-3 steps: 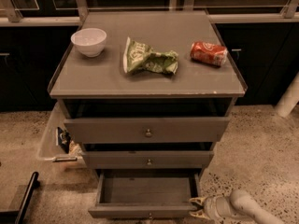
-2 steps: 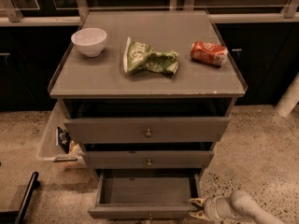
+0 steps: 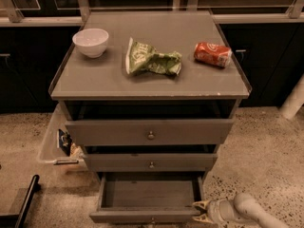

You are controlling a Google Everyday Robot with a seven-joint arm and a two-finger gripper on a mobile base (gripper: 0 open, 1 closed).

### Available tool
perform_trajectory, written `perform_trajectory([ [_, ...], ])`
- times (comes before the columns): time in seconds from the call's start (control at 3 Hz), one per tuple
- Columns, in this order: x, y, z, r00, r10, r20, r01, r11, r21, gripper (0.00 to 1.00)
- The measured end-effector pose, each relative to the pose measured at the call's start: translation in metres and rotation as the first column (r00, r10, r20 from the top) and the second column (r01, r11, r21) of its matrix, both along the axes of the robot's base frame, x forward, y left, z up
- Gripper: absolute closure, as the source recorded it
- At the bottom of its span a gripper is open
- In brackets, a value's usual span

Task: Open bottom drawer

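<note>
The bottom drawer [image 3: 147, 216] stands pulled out from the base of the grey desk [image 3: 156, 82], below its front edge. Its bare inner floor is in full view and its slim front panel sits nearest my camera. A small round knob [image 3: 153, 219] shows at the centre of that panel, just above the lower border of my view.

My claw [image 3: 201, 212] is low at the right end of the drawer's front panel, beneath the desk's front right corner. Its two pale fingertips [image 3: 202, 205] are spread apart and point left at the panel's end; I cannot tell whether they touch the wood. The light grey arm [image 3: 251, 213] runs off behind it towards the lower right.

Above the drawer, the middle drawer [image 3: 151, 162] sits slightly forward. The tall top drawer [image 3: 149, 132] is out further, with a dark gap under the desk's front edge.

On the desk's top, a white bowl [image 3: 90, 42] stands near the left edge. A crumpled green snack bag [image 3: 152, 59] lies around the centre. A red can [image 3: 213, 54] lies on its side near the right edge.

A clear plastic bin [image 3: 47, 141] with small items inside hangs off the desk's left side. A black bar [image 3: 26, 201] lies on the speckled floor [image 3: 266, 146] past the front left corner.
</note>
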State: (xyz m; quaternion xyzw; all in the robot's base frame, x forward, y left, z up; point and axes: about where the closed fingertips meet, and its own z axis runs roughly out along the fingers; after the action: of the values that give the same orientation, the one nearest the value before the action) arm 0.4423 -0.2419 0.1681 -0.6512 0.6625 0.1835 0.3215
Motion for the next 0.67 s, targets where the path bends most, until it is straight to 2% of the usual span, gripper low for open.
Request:
perform_trajectory([
  [0.33, 0.0000, 0.0000, 0.0001, 1.0000, 0.000, 0.000, 0.000, 1.000, 0.000, 0.16],
  [0.67, 0.0002, 0.0007, 0.0014, 1.0000, 0.003, 0.001, -0.003, 1.000, 0.002, 0.00],
])
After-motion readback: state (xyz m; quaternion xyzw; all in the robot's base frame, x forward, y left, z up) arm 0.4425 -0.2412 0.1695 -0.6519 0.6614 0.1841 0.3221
